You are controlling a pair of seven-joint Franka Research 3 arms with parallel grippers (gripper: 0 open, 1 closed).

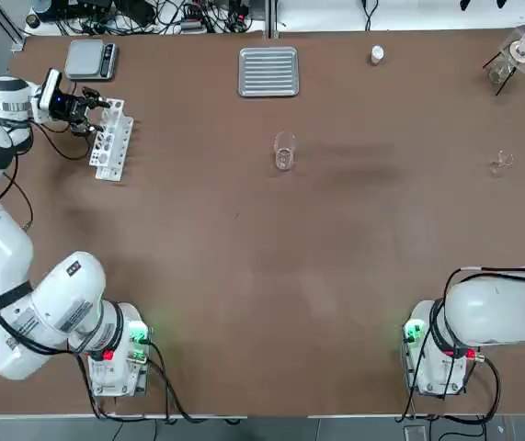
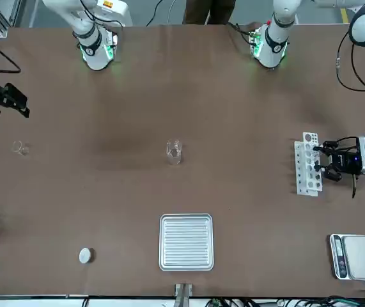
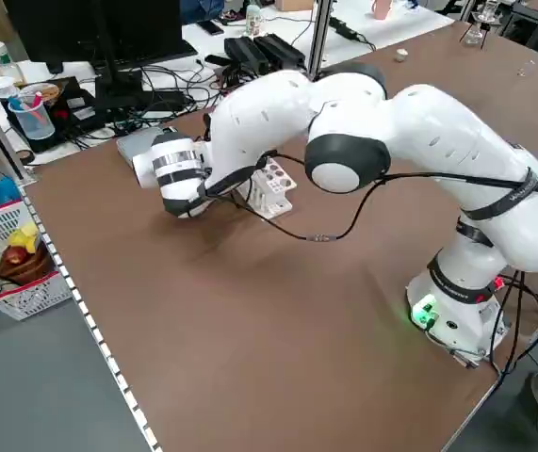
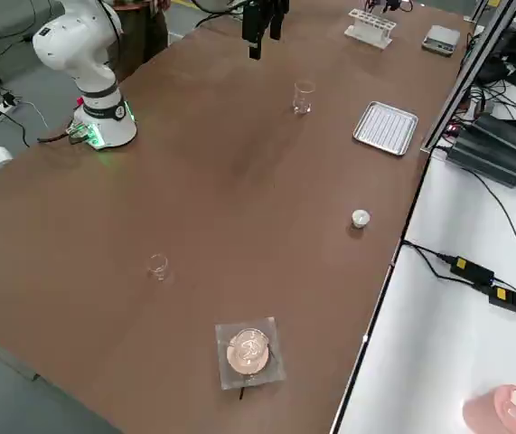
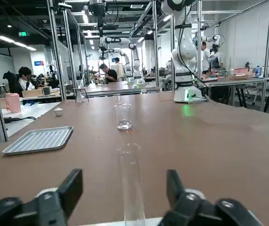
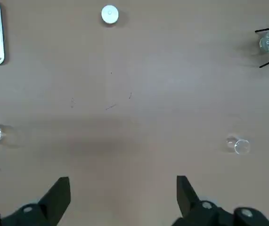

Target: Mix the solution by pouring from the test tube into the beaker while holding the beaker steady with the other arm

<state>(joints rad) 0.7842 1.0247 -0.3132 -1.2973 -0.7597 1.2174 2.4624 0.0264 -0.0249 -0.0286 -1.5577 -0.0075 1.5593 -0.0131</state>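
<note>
The left gripper (image 1: 90, 112) reaches level across the tabletop (image 1: 244, 257) to the white rack (image 1: 112, 140) at the far left, and its jaws stand open on either side of the test tube (image 5: 130, 183), which stands upright in the rack between the fingers without visibly touching them. In the left wrist view the tube rises clear and slim midway between the two black fingers (image 5: 70, 190). The beaker (image 1: 284, 151) stands upright and alone near the middle of the tabletop, well apart from the rack and from both arms, just short of the ribbed metal tray (image 1: 268, 71). The right gripper (image 6: 122, 193) hangs high above the right half of the tabletop, pointing straight down, its jaws open and holding nothing. Below it lie a smaller glass piece (image 1: 502, 163) and, farther off, a white round cap (image 1: 377, 55). A stoppered flask (image 1: 512, 57) on a stand is at the far right corner, and a small scale (image 1: 91, 59) sits beyond the rack.
</note>
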